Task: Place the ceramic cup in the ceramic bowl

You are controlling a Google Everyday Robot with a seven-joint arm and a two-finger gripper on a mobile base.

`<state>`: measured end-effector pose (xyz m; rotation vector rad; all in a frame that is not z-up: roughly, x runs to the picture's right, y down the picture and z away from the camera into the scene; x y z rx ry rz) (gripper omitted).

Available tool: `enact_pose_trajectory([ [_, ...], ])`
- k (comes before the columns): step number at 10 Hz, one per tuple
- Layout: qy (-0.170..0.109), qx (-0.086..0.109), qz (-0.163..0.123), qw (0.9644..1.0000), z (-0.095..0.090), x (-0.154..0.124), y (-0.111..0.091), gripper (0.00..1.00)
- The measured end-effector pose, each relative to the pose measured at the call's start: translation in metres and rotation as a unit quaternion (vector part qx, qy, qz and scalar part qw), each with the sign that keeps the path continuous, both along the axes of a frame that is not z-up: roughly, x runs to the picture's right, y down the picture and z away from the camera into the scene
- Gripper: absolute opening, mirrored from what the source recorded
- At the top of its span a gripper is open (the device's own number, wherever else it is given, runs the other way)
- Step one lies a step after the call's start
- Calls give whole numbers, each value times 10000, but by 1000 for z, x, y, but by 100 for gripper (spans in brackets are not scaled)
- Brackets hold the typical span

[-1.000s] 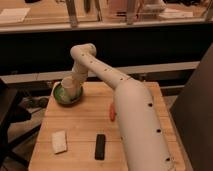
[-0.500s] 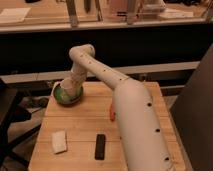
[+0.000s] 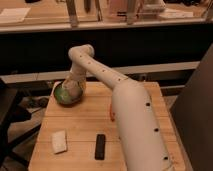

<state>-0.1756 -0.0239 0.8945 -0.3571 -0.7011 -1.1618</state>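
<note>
A green ceramic bowl (image 3: 61, 95) sits at the back left of the wooden table (image 3: 130, 150). My arm reaches from the lower right across the table to it. My gripper (image 3: 74, 88) hangs right over the bowl's middle. A pale rounded thing, seemingly the ceramic cup (image 3: 71, 91), sits under the gripper inside the bowl. I cannot tell whether the gripper still holds it.
A white sponge-like block (image 3: 59, 141) lies at the front left of the table. A black rectangular object (image 3: 100, 146) lies at the front middle. A small orange thing (image 3: 110, 112) peeks out beside my arm. A dark counter runs behind the table.
</note>
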Motion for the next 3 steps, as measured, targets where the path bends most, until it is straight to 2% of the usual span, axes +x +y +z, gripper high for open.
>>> enact_pose_trajectory([
  [3, -102, 147, 4, 9998, -9, -4, -8, 80],
])
